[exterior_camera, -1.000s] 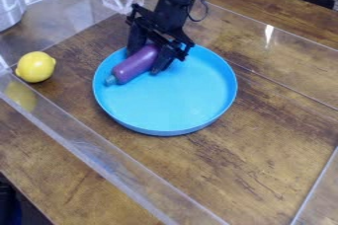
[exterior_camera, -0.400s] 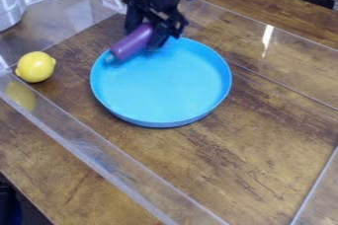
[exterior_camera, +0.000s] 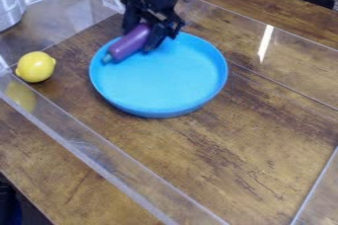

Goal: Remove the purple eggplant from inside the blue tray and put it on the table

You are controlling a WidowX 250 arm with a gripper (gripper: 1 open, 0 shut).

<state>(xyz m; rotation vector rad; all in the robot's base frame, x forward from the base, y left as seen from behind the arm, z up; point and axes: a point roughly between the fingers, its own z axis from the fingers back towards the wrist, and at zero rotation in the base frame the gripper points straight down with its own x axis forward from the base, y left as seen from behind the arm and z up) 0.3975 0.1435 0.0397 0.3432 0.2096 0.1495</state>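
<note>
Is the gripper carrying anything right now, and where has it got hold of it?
Yes: the gripper holds the purple eggplant near its upper right end, over the blue tray's far-left rim.

Black arm reaching down from top, end effector (exterior_camera: 142, 34) angled steeply downward, jaws clamped.

No writing, label, brand, number or sign is showing anywhere that can be read.
</note>
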